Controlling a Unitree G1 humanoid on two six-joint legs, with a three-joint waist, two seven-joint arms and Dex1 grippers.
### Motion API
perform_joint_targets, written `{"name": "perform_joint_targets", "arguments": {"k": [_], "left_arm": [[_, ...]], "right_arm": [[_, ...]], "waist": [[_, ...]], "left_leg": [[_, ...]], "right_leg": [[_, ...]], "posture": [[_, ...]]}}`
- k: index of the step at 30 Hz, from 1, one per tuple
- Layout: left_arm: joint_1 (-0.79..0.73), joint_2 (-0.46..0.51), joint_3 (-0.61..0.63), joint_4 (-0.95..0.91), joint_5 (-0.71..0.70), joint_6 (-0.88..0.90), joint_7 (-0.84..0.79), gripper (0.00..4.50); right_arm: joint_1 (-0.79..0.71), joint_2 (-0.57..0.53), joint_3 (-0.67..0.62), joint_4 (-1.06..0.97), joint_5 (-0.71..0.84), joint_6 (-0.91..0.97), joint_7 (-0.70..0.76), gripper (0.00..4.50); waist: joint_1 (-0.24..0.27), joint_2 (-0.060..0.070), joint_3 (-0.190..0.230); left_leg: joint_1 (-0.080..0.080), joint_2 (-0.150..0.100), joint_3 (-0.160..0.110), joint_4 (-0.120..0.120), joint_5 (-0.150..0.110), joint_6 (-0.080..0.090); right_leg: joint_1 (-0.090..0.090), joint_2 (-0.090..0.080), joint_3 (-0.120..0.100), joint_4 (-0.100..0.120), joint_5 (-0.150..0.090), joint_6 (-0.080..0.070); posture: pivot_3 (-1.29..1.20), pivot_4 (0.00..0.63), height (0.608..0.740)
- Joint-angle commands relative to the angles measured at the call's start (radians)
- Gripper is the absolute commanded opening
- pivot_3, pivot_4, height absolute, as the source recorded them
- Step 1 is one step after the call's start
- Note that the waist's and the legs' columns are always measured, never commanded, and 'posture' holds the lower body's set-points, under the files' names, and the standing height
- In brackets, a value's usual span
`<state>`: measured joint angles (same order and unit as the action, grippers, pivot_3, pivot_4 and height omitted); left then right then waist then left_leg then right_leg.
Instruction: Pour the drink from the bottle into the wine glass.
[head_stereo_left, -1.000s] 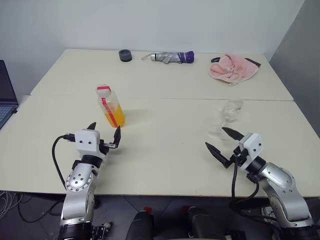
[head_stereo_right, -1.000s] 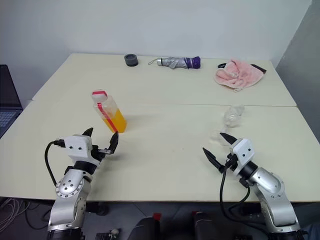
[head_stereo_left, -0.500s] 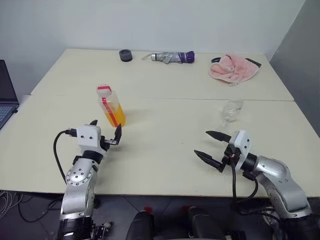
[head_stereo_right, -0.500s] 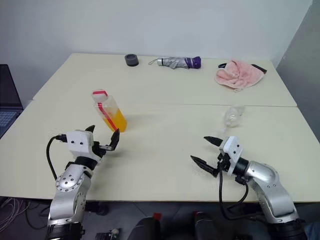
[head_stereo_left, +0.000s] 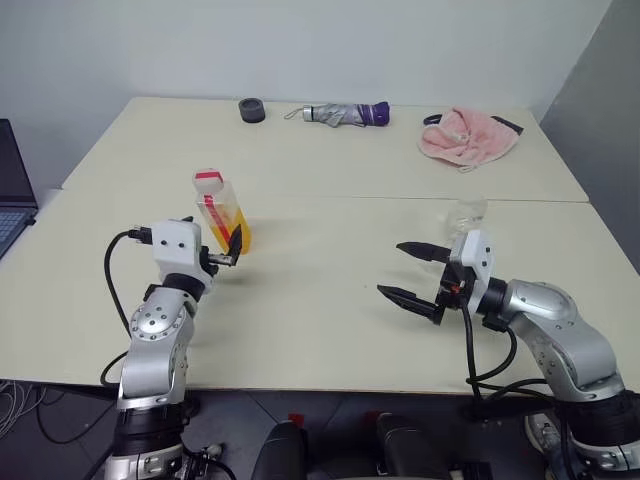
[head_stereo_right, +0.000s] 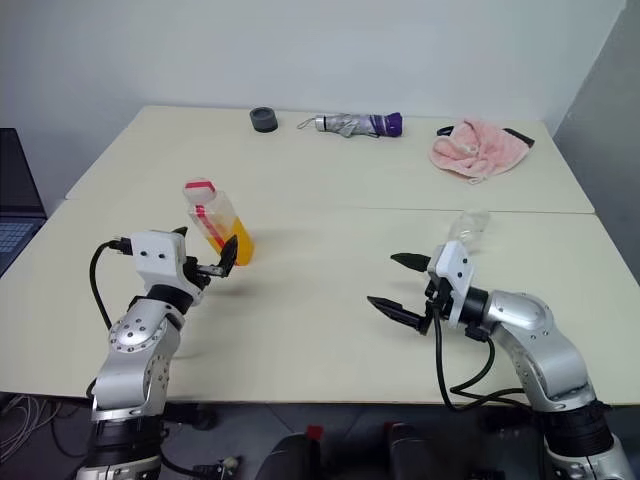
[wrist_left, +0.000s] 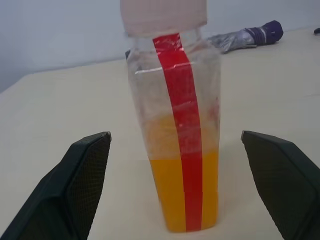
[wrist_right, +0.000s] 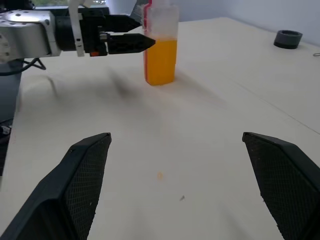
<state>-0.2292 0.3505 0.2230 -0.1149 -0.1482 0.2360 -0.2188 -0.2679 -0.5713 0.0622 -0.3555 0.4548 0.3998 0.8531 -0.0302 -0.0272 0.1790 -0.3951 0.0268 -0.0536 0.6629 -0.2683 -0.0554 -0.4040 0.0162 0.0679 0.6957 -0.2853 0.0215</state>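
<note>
Bottle: we see the bottle (head_stereo_left: 222, 211) standing upright on the tabletop (head_stereo_left: 330, 300), on its left half and near the seam between the two boards; its cap is white and pink, and a red stripe runs down its side.
Drink: the drink (wrist_left: 185, 187) is orange and fills roughly the lower part of the bottle.
Left pincer: our left pincer (head_stereo_left: 212, 256) is spread wide and grips nothing; it sits just in front of the bottle, level with its lower half, and in the left wrist view the bottle stands between the two fingers (wrist_left: 75, 185) without touching either.
Right pincer: our right pincer (head_stereo_left: 412, 274) is also wide open and empty, held above the tabletop on its right half and pointing across toward the left side.
Wine glass: we make out the wine glass (head_stereo_left: 468, 212) just behind the right wrist, partly hidden by it; only the clear upper part shows, and we cannot tell how its foot stands.
Far edge: a small dark round object (head_stereo_left: 250, 110), a folded grey and purple umbrella (head_stereo_left: 345, 114) and a pink cloth (head_stereo_left: 466, 134) lie along the back of the tabletop, well apart from both pincers.
Left margin: a laptop (head_stereo_left: 12, 190) shows at the edge, beyond the tabletop.
</note>
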Motion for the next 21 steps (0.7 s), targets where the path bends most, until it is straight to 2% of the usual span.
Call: {"name": "perform_joint_targets", "arguments": {"k": [1, 21], "left_arm": [[-0.039, 0.012, 0.001, -0.035, 0.011, 0.013, 0.018, 4.47], [-0.237, 0.015, -0.019, 0.142, 0.036, 0.054, 0.028, 4.47]], "right_arm": [[-0.03, -0.004, -0.002, -0.036, 0.015, 0.007, 0.01, 4.5], [-0.09, 0.016, 0.03, -0.021, 0.001, 0.023, -0.004, 4.5]], "waist": [[0.0, 0.0, 0.0], [0.0, 0.0, 0.0]], "left_leg": [[0.0, 0.0, 0.0, 0.0, 0.0, 0.0], [-0.001, 0.0, -0.001, 0.0, 0.0, 0.0]], "right_leg": [[0.0, 0.0, 0.0, 0.0, 0.0, 0.0], [0.0, 0.0, -0.001, 0.0, 0.0, 0.0]], "posture": [[0.0, 0.15, 0.74], [0.0, 0.15, 0.74]]}}
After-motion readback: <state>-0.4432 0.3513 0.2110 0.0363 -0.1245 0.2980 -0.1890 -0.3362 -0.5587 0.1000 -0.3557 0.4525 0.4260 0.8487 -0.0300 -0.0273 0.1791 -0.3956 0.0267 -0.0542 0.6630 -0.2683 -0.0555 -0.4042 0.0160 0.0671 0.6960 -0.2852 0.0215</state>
